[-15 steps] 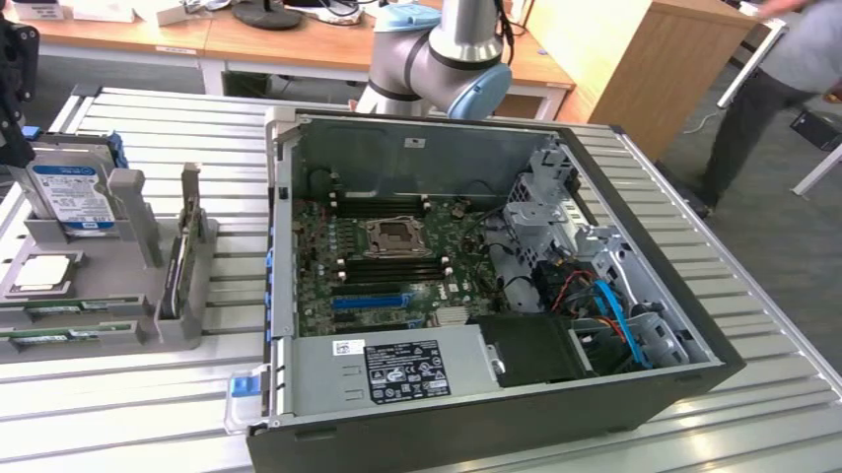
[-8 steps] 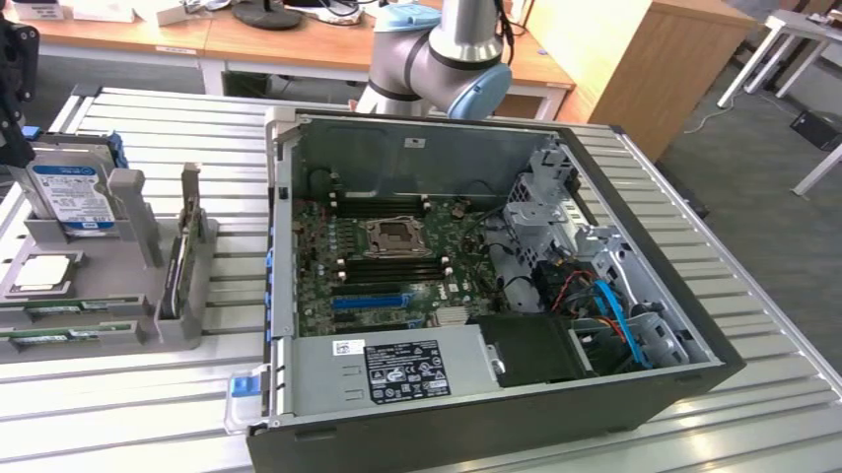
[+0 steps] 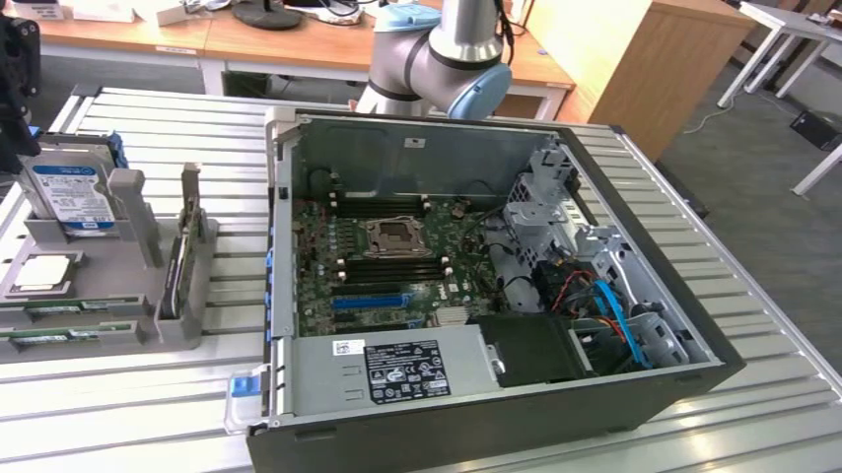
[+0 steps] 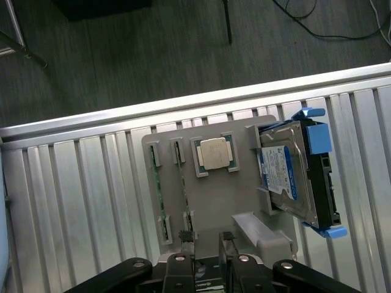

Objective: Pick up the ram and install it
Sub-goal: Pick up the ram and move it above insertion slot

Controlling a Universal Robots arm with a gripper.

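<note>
Two ram sticks, thin and green, sit on edge in slots of the grey holder (image 4: pixel 208 201): one ram stick (image 4: pixel 156 189) further out, the other ram stick (image 4: pixel 184 192) nearer my fingers. In the exterior view they show as green strips (image 3: pixel 59 315) at the holder's near end. My gripper (image 4: pixel 206 239) hovers above the holder's edge. Its fingers are apart and hold nothing, and one fingertip (image 4: pixel 186 240) is close to the end of the nearer stick. The open computer case (image 3: pixel 283 197) lies on the table with its motherboard (image 3: pixel 382 256) exposed.
On the holder, a square silver processor (image 4: pixel 214 152) lies flat and a blue-labelled hard drive (image 4: pixel 287 177) leans in its cradle. A dark card (image 3: pixel 175 271) stands upright in the holder, at its end nearest the case. The robot arm (image 3: pixel 441 49) rises behind the case. The slatted metal table (image 3: pixel 132 414) carries everything.
</note>
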